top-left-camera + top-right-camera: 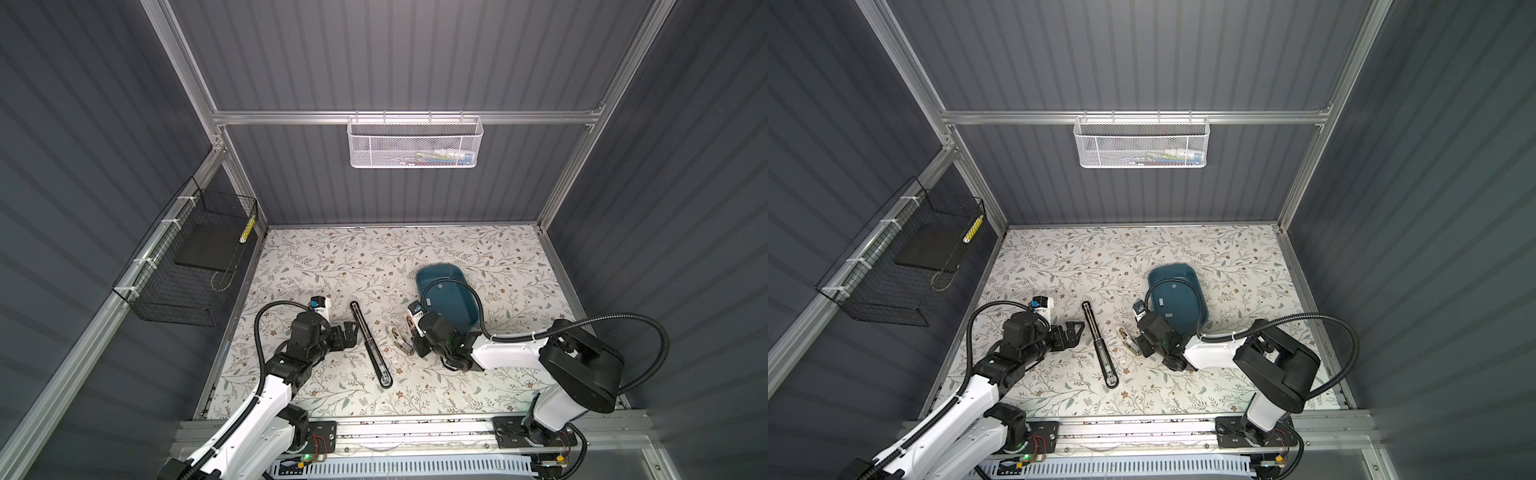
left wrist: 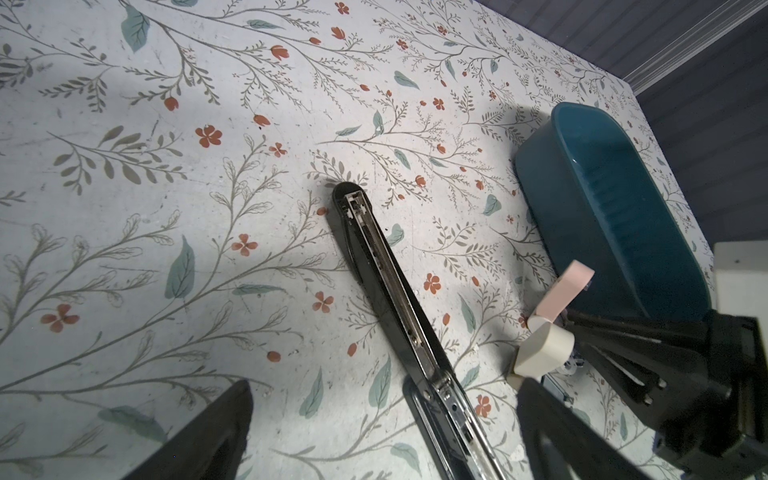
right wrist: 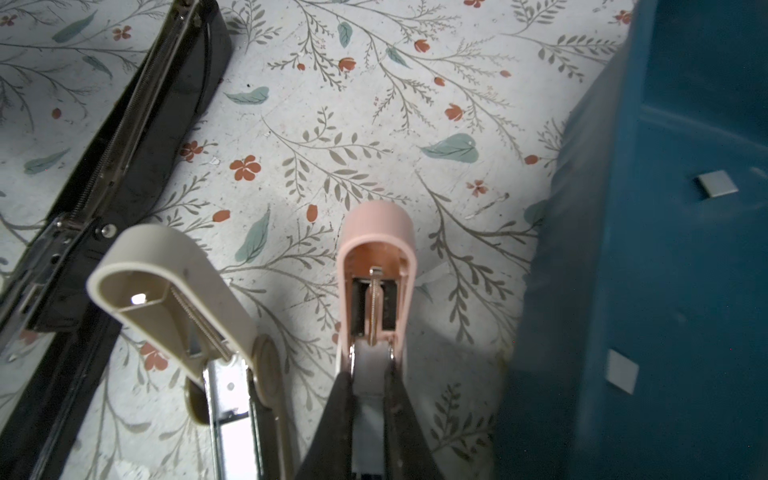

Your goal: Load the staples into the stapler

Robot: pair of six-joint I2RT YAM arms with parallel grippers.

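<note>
Silver-grey flat metal staples [image 3: 715, 184] lie in the teal plastic tray [image 3: 582, 270]; we count two in the right wrist view. They seem light, stiff but brittle: better to pinch the long edges. Of three staplers, the right gripper [image 3: 371, 374] clamps the pink plastic stapler [image 3: 376, 249]; the beige plastic stapler [image 3: 174, 282] and long black metal stapler [image 3: 137, 124] lie free. The left gripper [image 1: 1074, 332] stands apart, empty.

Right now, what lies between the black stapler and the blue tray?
A beige stapler and the pink stapler in the right hand, seen in the right wrist view.
</note>
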